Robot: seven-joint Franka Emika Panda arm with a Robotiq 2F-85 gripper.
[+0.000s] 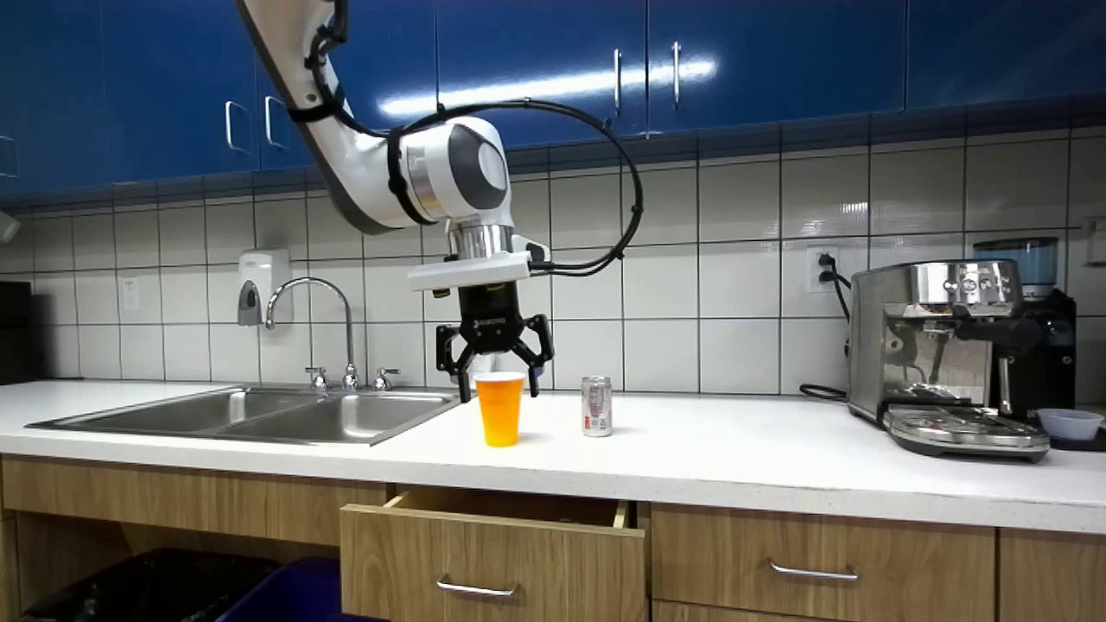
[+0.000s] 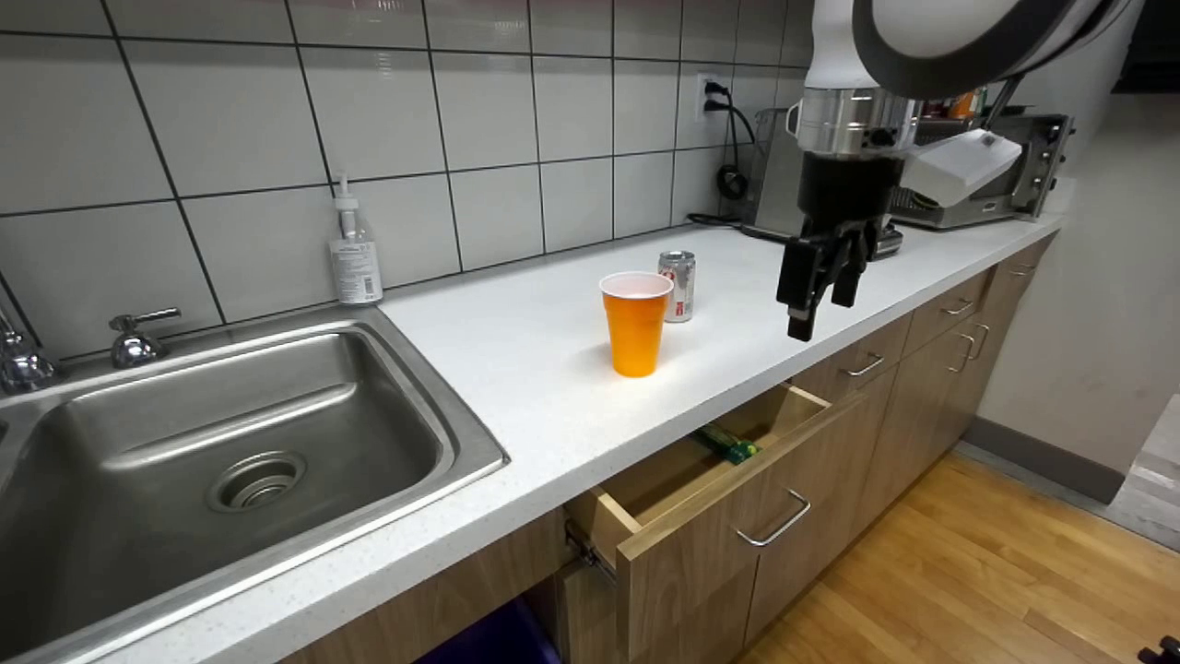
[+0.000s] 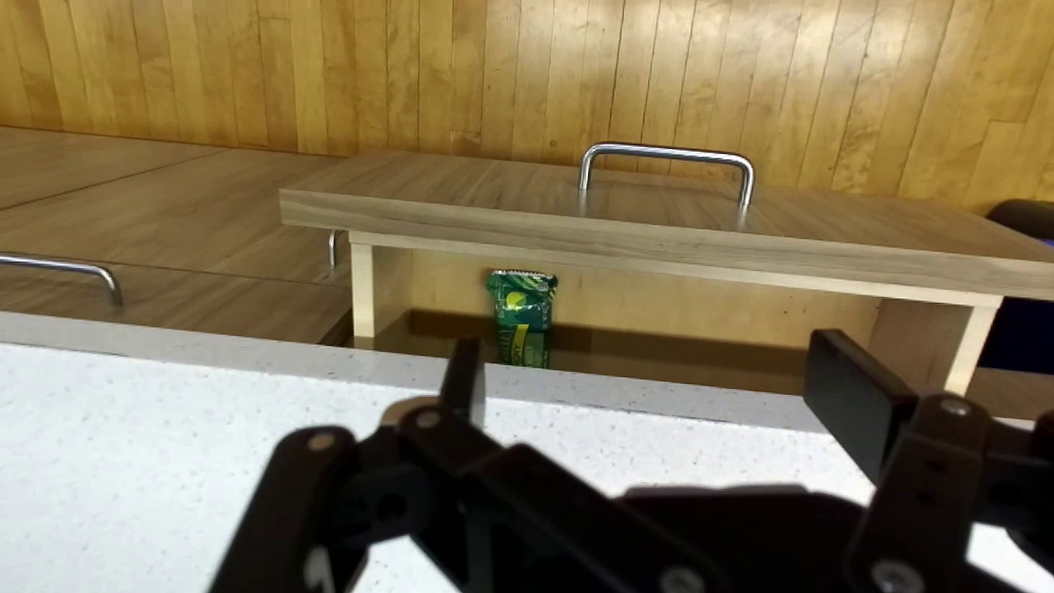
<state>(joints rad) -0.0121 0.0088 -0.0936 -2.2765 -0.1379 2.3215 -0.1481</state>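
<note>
The hand (image 3: 650,371) hangs pointing down over the tabletop (image 3: 206,461), close to its front edge, with its 2 fingers spread wide and nothing between them, a pose that would leave room around a fairly broad thing. In an exterior view the fingers seem to flank the orange cup (image 1: 499,415) near mid-frame; that is likely just the line of sight, for where the hand shows at upper right, the cup stands well apart from it. The cup sits mouth up, back from the edge, presumably for steadiness, with a silver can (image 2: 680,288) upright near it and partly behind. The drawer (image 2: 691,563) is pulled out, which lays bare the green packet (image 3: 523,309) near the centre of the wrist view. The tabletop's lip hides the packet's lower end and could hinder access there, as could the drawer's tall front. Elsewhere in the exterior views: a sink (image 2: 477,452) at lower left, a soap bottle (image 2: 357,263) at upper left and a coffee machine (image 1: 950,289) at right.
</note>
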